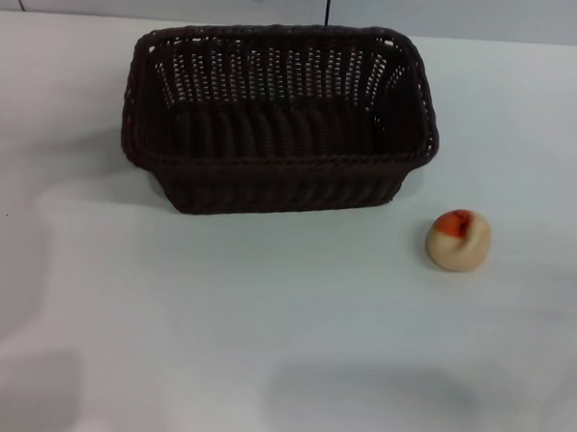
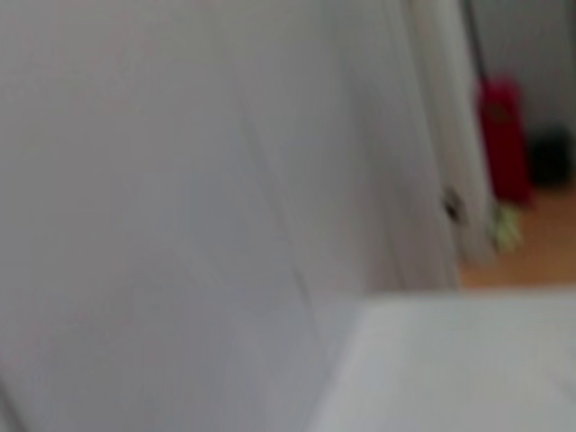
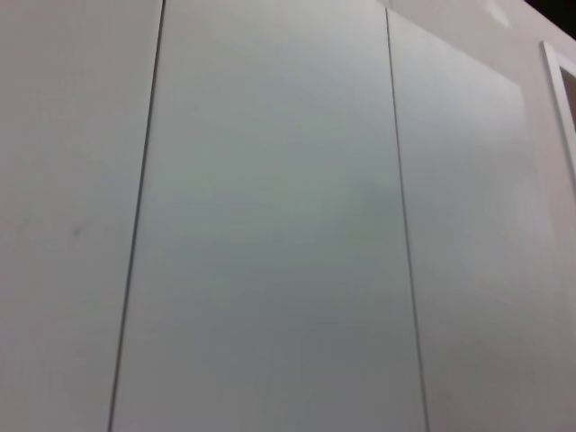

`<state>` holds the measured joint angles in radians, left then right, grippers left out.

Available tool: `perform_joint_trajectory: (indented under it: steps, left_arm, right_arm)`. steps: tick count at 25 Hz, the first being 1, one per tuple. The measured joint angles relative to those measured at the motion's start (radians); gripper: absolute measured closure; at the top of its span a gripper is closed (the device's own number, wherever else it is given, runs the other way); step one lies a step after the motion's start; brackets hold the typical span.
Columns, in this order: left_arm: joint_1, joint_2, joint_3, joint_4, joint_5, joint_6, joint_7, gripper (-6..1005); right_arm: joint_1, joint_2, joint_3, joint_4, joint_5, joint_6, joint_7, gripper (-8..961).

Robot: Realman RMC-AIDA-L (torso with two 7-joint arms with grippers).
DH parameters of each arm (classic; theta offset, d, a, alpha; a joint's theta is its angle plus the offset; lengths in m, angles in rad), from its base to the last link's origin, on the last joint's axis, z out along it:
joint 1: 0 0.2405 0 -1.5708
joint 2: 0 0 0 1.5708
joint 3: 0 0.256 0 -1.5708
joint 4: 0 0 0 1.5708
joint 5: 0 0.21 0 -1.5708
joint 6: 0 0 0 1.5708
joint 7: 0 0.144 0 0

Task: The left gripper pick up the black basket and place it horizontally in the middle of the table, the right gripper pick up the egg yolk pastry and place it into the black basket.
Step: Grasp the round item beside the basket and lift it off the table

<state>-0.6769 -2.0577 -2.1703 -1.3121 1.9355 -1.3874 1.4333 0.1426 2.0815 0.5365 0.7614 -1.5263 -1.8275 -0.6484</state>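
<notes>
The black basket is a dark woven rectangular basket standing upright and empty on the white table, at the far middle with its long side across the head view. The egg yolk pastry, a small pale bun with an orange-red patch on top, lies on the table to the right of the basket's near right corner, apart from it. Blurred dark gripper parts show at the head view's top edge. The left wrist view shows a pale wall and a corner of the table. The right wrist view shows only white wall panels.
A white wall runs behind the table's far edge. A red object stands on an orange floor far off in the left wrist view. Soft shadows lie on the table near its front edge.
</notes>
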Motion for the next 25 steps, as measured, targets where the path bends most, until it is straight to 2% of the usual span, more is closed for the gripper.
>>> perform_joint_trajectory:
  steps: [2,3,5,7,8,11,13,14,18,25]
  left_arm:
    - [0.055,-0.003,-0.061,0.000,-0.099,0.014,0.011,426]
    - [0.125,-0.003,-0.106,0.011,-0.240,0.043,0.031,426]
    - [0.145,-0.002,-0.117,0.014,-0.281,0.051,0.037,426]
    - [0.204,-0.002,-0.153,0.024,-0.388,0.078,0.054,426]
    - [0.236,-0.001,-0.201,0.051,-0.447,0.109,0.072,426]
    - [0.245,-0.001,-0.241,0.103,-0.460,0.139,0.093,426]
    - [0.244,0.000,-0.322,0.234,-0.481,0.177,0.153,426]
    - [0.244,0.000,-0.322,0.234,-0.481,0.177,0.153,426]
    - [0.258,0.007,-0.435,0.388,-0.551,0.177,0.219,426]
    - [0.295,0.019,-0.442,0.390,-0.561,0.151,0.215,426]
  right_arm:
    - [0.000,0.000,-0.007,0.004,0.000,0.005,0.003,435]
    - [-0.001,0.002,-0.022,0.010,0.000,0.008,0.005,435]
    - [-0.002,0.002,-0.035,0.013,0.000,0.008,0.006,435]
    - [-0.004,0.004,-0.083,0.032,0.000,0.013,0.009,435]
    - [-0.005,0.004,-0.127,0.057,0.000,0.028,0.012,435]
    - [-0.002,0.004,-0.186,0.083,0.000,0.046,0.013,435]
    - [0.003,0.005,-0.257,0.112,0.000,0.065,0.019,435]
    - [0.003,0.005,-0.274,0.122,0.000,0.075,0.025,435]
    - [-0.003,0.005,-0.333,0.136,0.000,0.109,0.070,436]
    - [-0.009,0.005,-0.368,0.137,0.000,0.188,0.112,436]
